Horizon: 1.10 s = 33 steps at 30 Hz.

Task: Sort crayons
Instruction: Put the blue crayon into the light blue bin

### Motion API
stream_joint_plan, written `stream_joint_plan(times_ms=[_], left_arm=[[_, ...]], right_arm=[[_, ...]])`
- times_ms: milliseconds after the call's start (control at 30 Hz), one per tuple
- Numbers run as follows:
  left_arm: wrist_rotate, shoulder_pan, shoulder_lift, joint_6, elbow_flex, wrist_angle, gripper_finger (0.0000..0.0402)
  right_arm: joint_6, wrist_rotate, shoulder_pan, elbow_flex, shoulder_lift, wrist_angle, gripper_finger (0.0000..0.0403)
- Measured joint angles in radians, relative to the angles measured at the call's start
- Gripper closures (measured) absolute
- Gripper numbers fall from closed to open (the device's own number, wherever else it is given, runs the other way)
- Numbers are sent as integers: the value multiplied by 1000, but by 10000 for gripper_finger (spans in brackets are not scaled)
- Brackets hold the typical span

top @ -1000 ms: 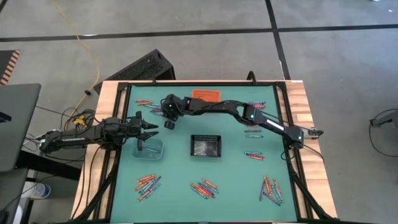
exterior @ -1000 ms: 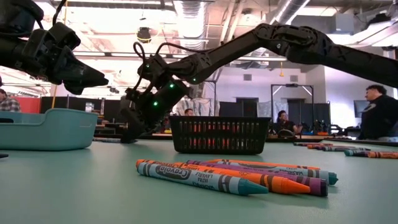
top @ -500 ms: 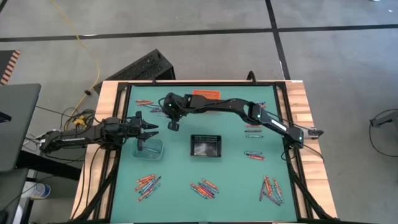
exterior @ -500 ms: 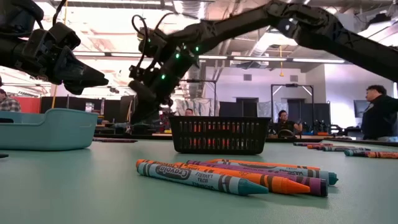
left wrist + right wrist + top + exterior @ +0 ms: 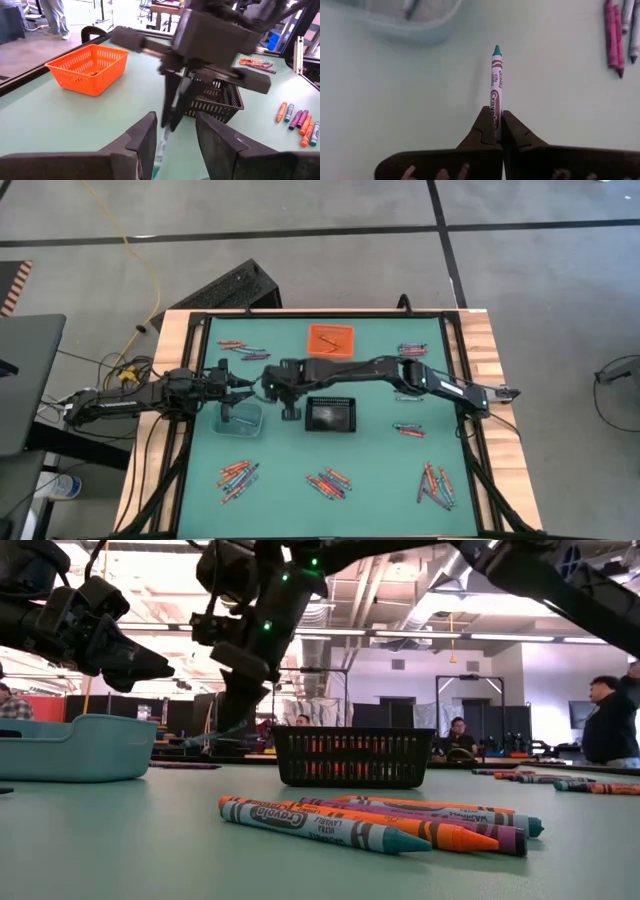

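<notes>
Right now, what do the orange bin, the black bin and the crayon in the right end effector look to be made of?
The orange bin looks like moulded plastic, with perforated mesh walls and a slight sheen. The black bin shows the same lattice, so probably plastic too. The crayon held by the right end effector looks like wax in a matte printed paper wrapper; its bare teal tip shows.

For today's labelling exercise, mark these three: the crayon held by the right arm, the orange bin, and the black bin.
held crayon [image 5: 496, 75], right wrist view, on its paper wrapper ahead of the fingers.
orange bin [image 5: 102, 69], left wrist view, on its mesh side wall.
black bin [image 5: 352, 760], low view, on its front mesh wall.
</notes>
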Motion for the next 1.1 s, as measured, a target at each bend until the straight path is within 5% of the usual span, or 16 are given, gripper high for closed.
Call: stream_joint_plan(times_ms=[533, 833, 1100], left_arm=[[0, 0, 0, 0, 0, 0, 276], [0, 0, 0, 0, 0, 0, 276], [0, 0, 2, 0, 0, 0, 276]], right_arm=[[-79, 145, 179, 0, -54, 71, 399], [-143, -5, 190, 0, -5, 448, 399], [-130, -91, 163, 2, 54, 585, 396]])
